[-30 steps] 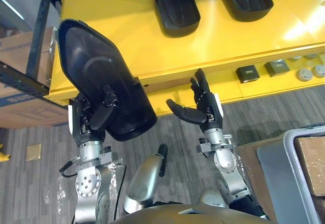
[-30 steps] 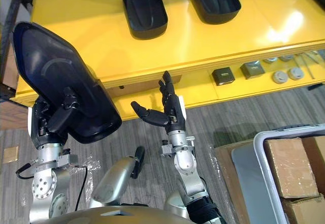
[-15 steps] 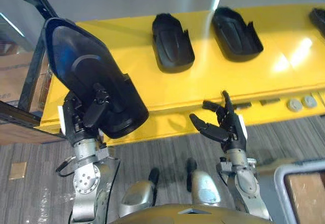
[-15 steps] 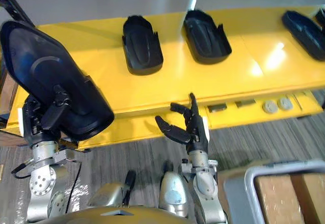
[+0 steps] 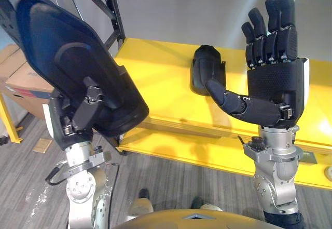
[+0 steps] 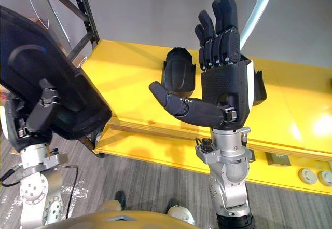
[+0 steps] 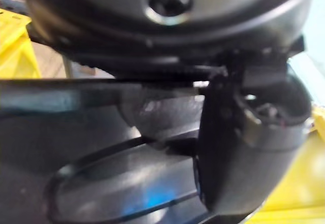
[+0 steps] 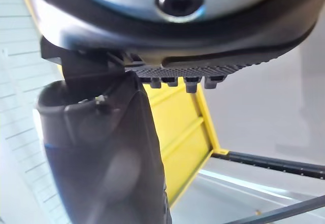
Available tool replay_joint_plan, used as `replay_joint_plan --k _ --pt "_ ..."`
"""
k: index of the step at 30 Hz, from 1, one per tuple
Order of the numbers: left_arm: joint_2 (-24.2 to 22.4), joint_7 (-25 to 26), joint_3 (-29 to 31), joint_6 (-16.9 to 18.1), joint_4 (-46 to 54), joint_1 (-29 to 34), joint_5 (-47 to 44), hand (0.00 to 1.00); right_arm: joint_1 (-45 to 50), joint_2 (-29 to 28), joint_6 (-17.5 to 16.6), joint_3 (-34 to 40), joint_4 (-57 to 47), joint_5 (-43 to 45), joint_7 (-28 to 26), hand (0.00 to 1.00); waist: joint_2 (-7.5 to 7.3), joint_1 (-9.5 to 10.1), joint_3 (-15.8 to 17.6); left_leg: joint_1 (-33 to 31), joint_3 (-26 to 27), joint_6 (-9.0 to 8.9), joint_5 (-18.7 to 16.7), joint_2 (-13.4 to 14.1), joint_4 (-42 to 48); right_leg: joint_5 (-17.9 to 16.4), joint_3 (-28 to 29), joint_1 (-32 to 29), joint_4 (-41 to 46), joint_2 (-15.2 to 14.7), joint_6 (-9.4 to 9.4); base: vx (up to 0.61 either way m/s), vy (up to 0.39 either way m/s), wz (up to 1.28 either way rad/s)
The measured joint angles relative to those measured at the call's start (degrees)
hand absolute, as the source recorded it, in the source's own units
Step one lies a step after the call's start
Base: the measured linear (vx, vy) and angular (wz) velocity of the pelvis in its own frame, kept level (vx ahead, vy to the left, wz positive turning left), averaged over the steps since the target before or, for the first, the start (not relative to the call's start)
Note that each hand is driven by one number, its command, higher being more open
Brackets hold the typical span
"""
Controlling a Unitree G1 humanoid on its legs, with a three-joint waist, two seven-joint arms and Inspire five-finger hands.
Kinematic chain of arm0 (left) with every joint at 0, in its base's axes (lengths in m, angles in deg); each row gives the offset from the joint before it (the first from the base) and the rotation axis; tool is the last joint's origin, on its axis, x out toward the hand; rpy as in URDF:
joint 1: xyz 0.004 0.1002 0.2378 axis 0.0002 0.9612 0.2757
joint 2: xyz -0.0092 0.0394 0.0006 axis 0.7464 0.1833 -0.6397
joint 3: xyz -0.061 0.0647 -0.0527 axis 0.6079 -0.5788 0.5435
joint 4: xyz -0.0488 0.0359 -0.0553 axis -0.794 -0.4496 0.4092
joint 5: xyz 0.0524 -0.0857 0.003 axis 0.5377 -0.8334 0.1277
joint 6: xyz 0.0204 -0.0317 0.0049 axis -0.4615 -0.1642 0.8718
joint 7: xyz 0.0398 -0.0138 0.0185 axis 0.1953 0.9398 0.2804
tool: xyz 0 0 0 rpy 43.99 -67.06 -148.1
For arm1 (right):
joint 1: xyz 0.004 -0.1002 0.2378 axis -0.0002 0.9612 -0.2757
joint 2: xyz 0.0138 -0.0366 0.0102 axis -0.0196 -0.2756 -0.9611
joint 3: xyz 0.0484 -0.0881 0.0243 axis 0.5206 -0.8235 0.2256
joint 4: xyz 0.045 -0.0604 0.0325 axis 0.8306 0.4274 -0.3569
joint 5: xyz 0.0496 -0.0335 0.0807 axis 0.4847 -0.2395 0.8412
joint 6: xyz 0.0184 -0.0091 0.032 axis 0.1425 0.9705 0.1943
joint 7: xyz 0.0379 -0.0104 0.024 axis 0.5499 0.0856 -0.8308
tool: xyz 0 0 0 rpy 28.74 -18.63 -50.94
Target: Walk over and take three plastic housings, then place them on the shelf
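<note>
Left hand [image 5: 78, 120] grips held housing [image 5: 57, 57], thumb across face. Right hand [image 5: 275, 91] open, empty. Advise: lay flat on bare shelf [image 5: 155, 83], left of shelved housing [image 5: 205, 70].

Head stereo pair looking down, sharing shelf [image 5: 166, 83], wrist views close-up

Yellow shelf [image 5: 155, 78], a black plastic housing [image 5: 206, 69] on its top, small fittings [image 6: 311, 176] on the lower level

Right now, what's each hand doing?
Left hand: shut on the black plastic housing.
Right hand: open, holding nothing, upright before the yellow shelf.
</note>
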Motion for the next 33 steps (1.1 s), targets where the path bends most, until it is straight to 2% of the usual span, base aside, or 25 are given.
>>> replay_joint_plan --k 4,6,9,12,14,18,22,23,24,25,26,27,28,29,30,32,33 --pt "0.01 -2.40 -0.41 -0.02 0.00 0.07 -0.02 0.00 1.12 -1.77 3.04 -0.11 3.25 -0.13 0.28 1.00 0.04 -0.21 0.01 2.15 1.30 0.51 1.79 -1.05 -3.62 0.19 1.03 -0.03 -0.10 -0.50 0.29 0.00 0.036 -0.11" --pt "0.01 -4.34 -1.03 -0.04 0.00 0.06 0.08 0.00 1.69 -2.22 4.54 -0.15 5.87 -0.14 0.83 1.00 1.03 -0.48 0.61 2.86 2.58 0.71 1.72 -1.87 -3.62 0.57 2.23 -0.12 -0.12 -1.08 0.86 0.01 0.060 -0.23" --pt "0.00 -5.56 -1.97 -0.06 0.00 0.00 1.81 0.00 3.22 -2.25 5.27 -0.11 7.26 -0.41 2.99 1.00 1.68 -0.76 0.68 3.81 3.99 1.09 1.68 -2.54 -3.61 1.14 3.68 -0.29 0.08 -1.93 1.09 0.03 0.043 -0.26" --pt "0.18 -6.54 -2.82 -0.23 0.00 -0.14 1.88 0.00 3.39 -2.52 5.66 0.04 7.28 -1.83 6.56 1.00 1.54 -1.39 0.77 3.79 5.24 1.34 1.51 -2.98 -3.58 1.21 5.12 -1.91 1.51 -2.22 1.19 0.02 0.032 -0.26" --pt "0.92 -7.59 -3.00 -0.69 -0.01 -0.16 1.79 0.00 3.53 -4.11 5.89 0.32 7.27 -2.84 8.62 1.00 0.83 -2.07 1.28 3.90 6.17 1.56 1.21 -3.34 -3.52 0.75 6.14 -3.41 3.17 -2.71 1.19 -0.01 0.025 -0.28" --pt "2.78 -9.09 -3.14 -1.67 -0.07 -0.38 1.80 0.00 5.50 -4.25 5.94 0.15 7.26 -4.71 9.20 1.00 0.14 -2.37 1.82 4.32 7.78 1.65 0.52 -3.67 -3.57 0.08 7.49 -4.25 4.02 -3.05 0.80 -0.02 0.015 -0.18" --pt "3.11 -7.98 -3.85 -3.05 -0.10 -0.43 1.83 0.00 5.55 -4.23 5.92 -0.28 7.59 -4.30 8.74 1.00 0.21 -2.35 2.05 5.20 8.81 1.67 0.08 -3.50 -3.43 -0.07 7.65 -3.50 3.11 -2.92 1.02 0.00 -0.011 -0.11" --pt "3.18 -7.15 -4.75 -3.68 -0.40 -0.42 1.82 0.00 5.36 -4.24 5.77 -0.36 8.25 -3.04 8.32 1.00 0.35 -2.23 2.20 4.68 8.78 1.62 -1.08 -2.77 -1.66 -0.18 6.71 -2.65 2.81 -2.92 0.92 0.04 -0.037 0.02" --pt "3.25 -6.51 -5.61 -3.95 -1.41 -0.46 1.86 0.00 5.01 -4.05 5.74 -0.90 9.45 -1.35 7.98 1.00 0.73 -1.87 2.54 2.36 8.32 1.04 -4.29 -1.33 4.19 -0.96 5.57 -1.88 2.87 -2.68 -0.26 0.05 -0.047 0.03" --pt "3.31 -6.26 -5.91 -3.95 -2.07 -0.49 1.95 0.00 4.60 -3.83 5.74 -1.34 10.11 -0.70 7.87 1.00 1.02 -1.76 3.04 1.16 7.80 0.21 -5.68 -0.33 8.84 -1.63 5.30 -1.15 2.87 -2.59 -1.25 0.01 0.006 0.10" --pt "3.71 -5.75 -6.12 -4.00 -3.94 -1.23 2.23 0.00 2.52 -3.23 5.75 -2.23 12.16 -0.06 7.76 1.00 1.42 -1.78 5.18 -4.09 4.94 -2.36 -8.90 1.76 23.33 -1.69 5.02 0.71 2.99 -2.25 -0.98 -0.03 -0.006 0.18" --pt "3.68 -5.53 -6.28 -4.94 -6.28 -2.09 2.23 0.00 0.23 -1.92 5.80 -2.61 14.70 -0.58 7.76 1.00 1.97 -1.83 6.98 -8.87 1.05 -5.09 -8.53 3.35 34.60 -1.70 4.72 2.93 2.95 -2.13 -0.97 -0.06 0.014 0.12" --pt "3.56 -5.24 -6.49 -5.41 -7.12 -1.93 2.22 0.00 -0.50 -0.88 5.83 -2.78 15.60 -0.67 7.71 1.00 2.11 -1.62 7.07 -9.70 -0.17 -6.02 -8.04 3.47 36.50 -1.70 4.61 2.78 2.83 -2.29 -0.95 -0.09 0.014 -0.18" --pt "3.53 -4.70 -6.68 -5.61 -8.22 -1.24 2.15 0.00 -1.36 0.91 5.94 -2.53 15.78 -1.18 7.20 1.00 2.59 -0.45 6.78 -10.23 -0.13 -2.56 -8.93 4.51 35.83 -1.15 4.70 2.38 2.42 -2.88 -0.32 0.00 0.100 -0.32" --pt "3.53 -4.88 -6.23 -5.58 -9.03 -1.26 2.13 0.00 -1.54 1.36 5.93 -1.40 15.33 -1.27 5.88 1.00 2.61 -0.41 6.78 -10.29 0.79 1.55 -11.27 5.82 33.96 -0.40 5.01 3.09 1.14 -3.85 0.39 0.09 0.163 -0.25" --pt "2.97 -5.61 -5.43 -5.52 -9.42 -1.28 2.21 0.00 -1.58 0.77 5.88 -0.06 14.51 0.03 5.15 1.00 1.94 -1.80 6.57 -9.06 -1.38 1.77 -10.12 6.47 25.93 0.11 5.74 2.10 1.41 -6.42 1.16 0.17 0.233 0.02" --pt "2.68 -6.04 -5.39 -5.22 -9.39 -1.22 2.26 0.00 -1.81 0.71 5.83 1.13 14.55 0.06 5.16 1.00 1.75 -1.90 6.62 -8.01 -4.20 0.67 -7.86 6.34 21.65 0.72 7.08 0.79 2.33 -8.45 2.71 0.11 0.223 -0.12"
